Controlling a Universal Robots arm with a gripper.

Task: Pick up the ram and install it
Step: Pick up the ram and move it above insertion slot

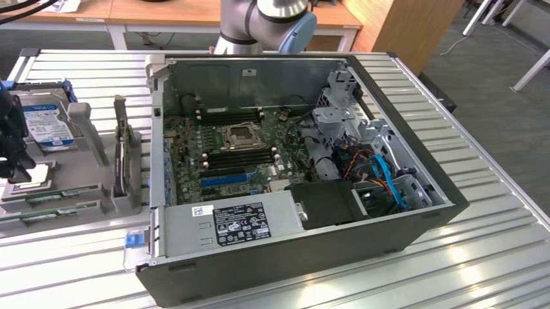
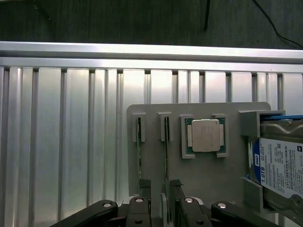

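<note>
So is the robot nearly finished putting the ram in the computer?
Not nearly. Nothing looks done yet: the black memory slots in the computer are empty. Right now the open fingers sit either side of one ram stick, which stands in its grey holder. Gripping, lifting and installing it are all left.

Open computer case (image 1: 284, 257) sits mid-surface (image 1: 481, 257). Holder tray (image 2: 222, 179) lies beside it, near the surface's edge at the exterior view's left. On the tray: two ram sticks (image 2: 166, 142) side by side in slots, then processor (image 2: 205, 135), then hard drive (image 2: 279, 165).
</note>
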